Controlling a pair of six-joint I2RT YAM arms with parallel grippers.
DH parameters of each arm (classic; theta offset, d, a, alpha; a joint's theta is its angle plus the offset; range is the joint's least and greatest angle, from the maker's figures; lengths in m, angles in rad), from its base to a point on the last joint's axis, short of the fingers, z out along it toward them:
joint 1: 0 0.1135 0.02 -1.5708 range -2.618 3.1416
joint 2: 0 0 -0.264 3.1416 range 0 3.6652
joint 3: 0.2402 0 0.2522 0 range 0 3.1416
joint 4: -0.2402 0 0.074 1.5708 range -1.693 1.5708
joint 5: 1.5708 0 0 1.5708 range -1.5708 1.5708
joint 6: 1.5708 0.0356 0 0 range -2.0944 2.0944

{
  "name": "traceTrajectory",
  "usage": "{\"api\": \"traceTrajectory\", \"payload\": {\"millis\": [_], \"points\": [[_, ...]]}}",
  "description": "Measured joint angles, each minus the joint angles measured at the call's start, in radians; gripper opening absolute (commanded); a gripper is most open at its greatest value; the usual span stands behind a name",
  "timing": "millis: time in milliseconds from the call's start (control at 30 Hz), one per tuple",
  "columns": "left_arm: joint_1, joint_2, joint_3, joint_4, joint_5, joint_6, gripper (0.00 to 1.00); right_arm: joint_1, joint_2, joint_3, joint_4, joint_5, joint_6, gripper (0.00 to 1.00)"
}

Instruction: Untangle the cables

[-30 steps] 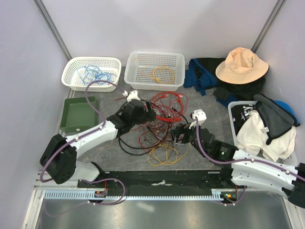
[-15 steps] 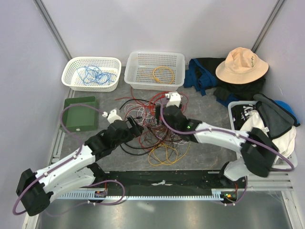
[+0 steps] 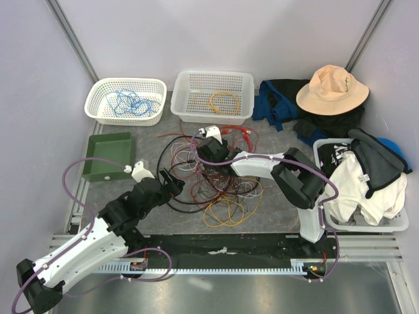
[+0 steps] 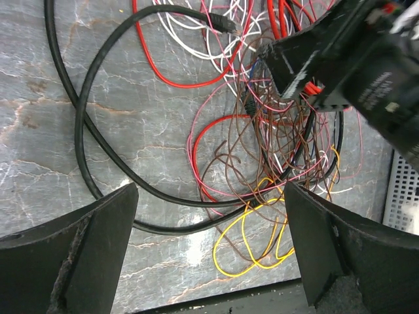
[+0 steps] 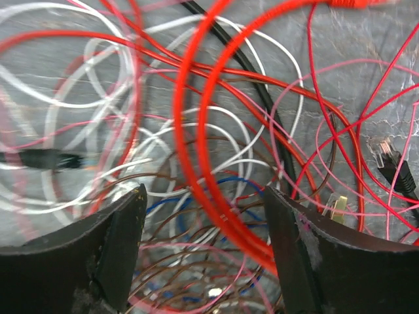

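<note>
Risk: the right tool (image 5: 203,196) was spread and set low over the densest part of the cables (image 3: 216,180). Several strands were therefore judged likely to be caught at one closing. A lift would then drag the whole knot instead of freeing one wire. Snagging of a plug (image 5: 391,160) in neighbouring loops was also judged possible.

The left tool (image 4: 209,196) was likewise spread, with nothing held, above the black cable (image 4: 85,131) at the heap's left side. With no wire pinned, the heap could be pulled along the surface (image 3: 268,212).

Cables: one loose tangle, lying mid-surface between the two tools.
- Thin, limp wires were looped through one another.
- Red loops (image 5: 196,131) were crossed over white wires (image 5: 59,85).
- Maroon wires (image 4: 275,144) were massed at the centre.
- Yellow loops (image 3: 222,210) lay at the near edge.
- The black cable was thicker and swept in one broad curve.
</note>
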Motion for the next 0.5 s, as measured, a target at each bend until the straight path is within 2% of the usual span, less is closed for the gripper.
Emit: {"api": "traceTrajectory", "payload": {"millis": [67, 100, 167, 200, 333, 500], "points": [[0.0, -0.008, 0.0, -0.004, -0.006, 0.0, 1.0, -0.008, 0.021, 0.008, -0.012, 0.0, -0.005, 0.61], [0.0, -0.007, 0.0, -0.005, -0.01, 0.0, 1.0, -0.011, 0.027, 0.01, -0.016, 0.0, -0.007, 0.49], [0.0, -0.003, 0.0, -0.007, -0.013, 0.0, 1.0, -0.013, 0.029, 0.011, -0.021, -0.003, -0.009, 0.37], [0.0, -0.001, 0.0, -0.007, -0.013, 0.0, 0.99, -0.013, 0.029, 0.011, -0.02, -0.004, -0.008, 0.28], [0.0, 0.0, 0.0, -0.008, -0.015, 0.001, 0.97, -0.006, -0.003, -0.014, -0.012, -0.003, -0.008, 0.19], [0.0, -0.066, 0.003, -0.007, -0.021, 0.014, 0.94, 0.084, -0.251, -0.119, -0.04, 0.045, -0.026, 0.13]]}}
